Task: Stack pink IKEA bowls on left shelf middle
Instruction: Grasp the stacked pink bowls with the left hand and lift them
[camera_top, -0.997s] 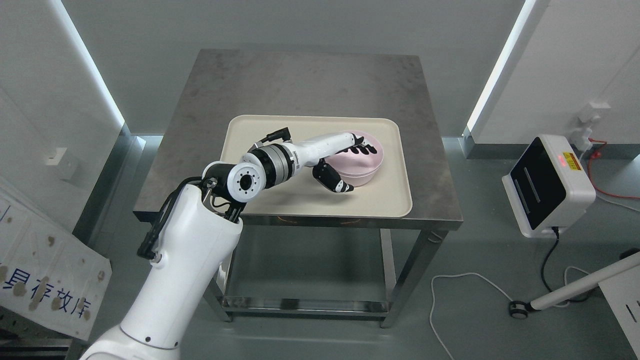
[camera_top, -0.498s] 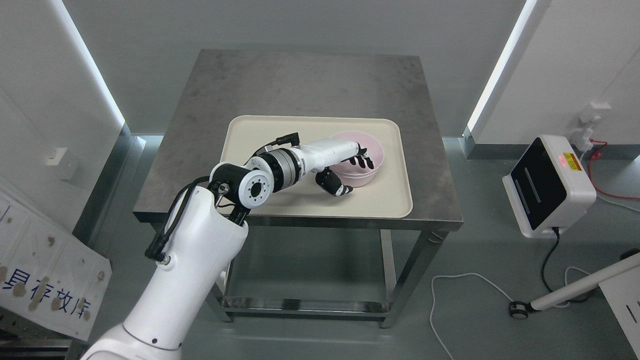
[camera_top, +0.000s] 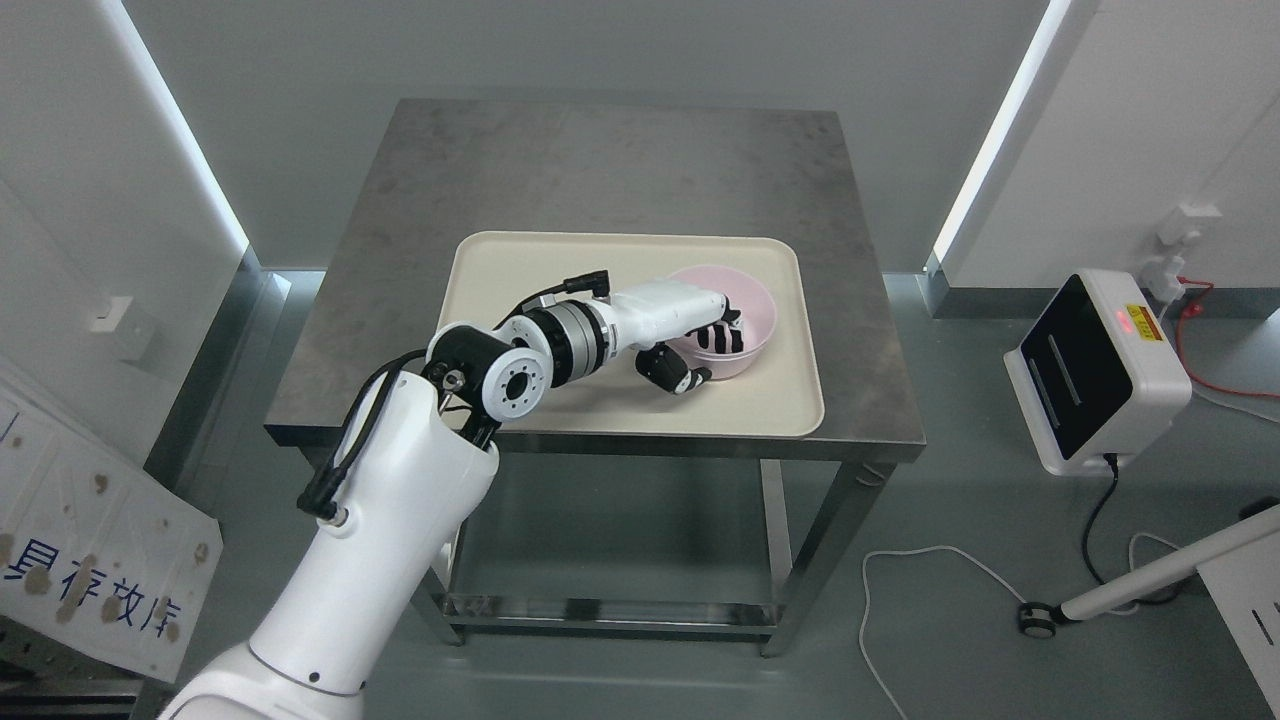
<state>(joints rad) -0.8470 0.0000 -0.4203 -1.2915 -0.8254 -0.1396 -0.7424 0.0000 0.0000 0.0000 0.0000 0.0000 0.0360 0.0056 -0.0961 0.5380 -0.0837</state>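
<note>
Head view: pale pink bowl (camera_top: 745, 330), upright on tray (camera_top: 500, 300), in left hand (camera_top: 690, 335).

White left arm (camera_top: 370, 540), black cables (camera_top: 345, 450), silver wrist ring (camera_top: 567, 340), black-fingered hand (camera_top: 690, 345)

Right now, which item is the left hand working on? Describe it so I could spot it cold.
Find the steel table in the middle of the room, then the cream tray on it. At the tray's right end sits a pink bowl, open side up, with the left hand gripping its near-left rim. It is the only pink, round thing there.
</note>
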